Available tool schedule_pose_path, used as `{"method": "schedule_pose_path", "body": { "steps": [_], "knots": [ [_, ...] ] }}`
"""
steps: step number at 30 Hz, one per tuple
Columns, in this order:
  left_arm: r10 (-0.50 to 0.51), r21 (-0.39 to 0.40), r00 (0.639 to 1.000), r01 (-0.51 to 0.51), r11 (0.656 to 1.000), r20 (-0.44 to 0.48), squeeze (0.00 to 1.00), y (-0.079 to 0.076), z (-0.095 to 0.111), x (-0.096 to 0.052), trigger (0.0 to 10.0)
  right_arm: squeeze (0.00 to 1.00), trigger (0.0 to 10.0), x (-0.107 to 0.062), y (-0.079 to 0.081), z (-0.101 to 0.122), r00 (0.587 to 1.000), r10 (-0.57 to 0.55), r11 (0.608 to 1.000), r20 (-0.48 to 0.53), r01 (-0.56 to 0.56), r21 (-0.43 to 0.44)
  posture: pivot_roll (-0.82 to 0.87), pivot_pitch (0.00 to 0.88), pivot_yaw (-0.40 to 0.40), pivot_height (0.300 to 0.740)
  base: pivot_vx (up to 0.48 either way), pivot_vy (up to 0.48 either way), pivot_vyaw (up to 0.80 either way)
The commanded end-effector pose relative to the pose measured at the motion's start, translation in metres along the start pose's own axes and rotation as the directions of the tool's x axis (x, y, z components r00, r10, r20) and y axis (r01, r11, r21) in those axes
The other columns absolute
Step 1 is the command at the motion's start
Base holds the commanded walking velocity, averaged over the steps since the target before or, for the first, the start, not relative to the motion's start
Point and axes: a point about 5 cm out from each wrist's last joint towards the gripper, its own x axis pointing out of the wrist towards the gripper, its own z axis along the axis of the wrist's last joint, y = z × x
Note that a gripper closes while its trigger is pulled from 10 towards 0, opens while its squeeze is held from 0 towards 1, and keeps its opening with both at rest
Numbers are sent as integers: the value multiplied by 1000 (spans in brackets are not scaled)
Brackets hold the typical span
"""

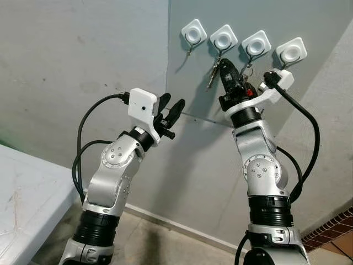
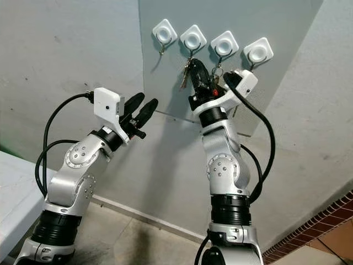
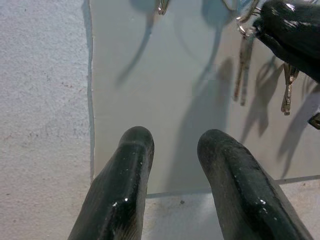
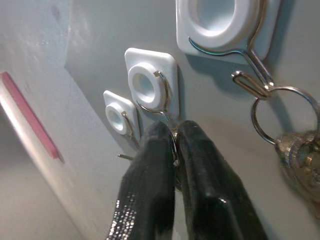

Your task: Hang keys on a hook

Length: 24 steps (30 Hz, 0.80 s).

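White hooks on grey panel; right hand pinching key ring, left hand spread nearby

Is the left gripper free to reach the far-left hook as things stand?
Probably yes: the left gripper hangs open below the far-left hook, with bare wall between; the right gripper works at the second hook.

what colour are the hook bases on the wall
White hook bases with silver wire hooks, clearest in the right wrist view.
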Motion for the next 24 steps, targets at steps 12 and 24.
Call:
{"method": "schedule_pose_path", "body": {
  "steps": [12, 24],
  "knots": [
    [79, 25, 993, -77, 997, -83, 0, 12, -27, -9, 10000, 1000, 10000, -30, -18, -14, 994, 47, 977, -100, -67, -202, 107, 0, -41, 740, 0, 0, 0],
    [270, 12, 913, -279, 960, -306, 0, 34, -103, -45, 10000, 1000, 10000, -100, -72, -59, 936, -215, 913, -279, 91, -398, 85, 0, -21, 740, 0, 0, 0]
  ]
}}
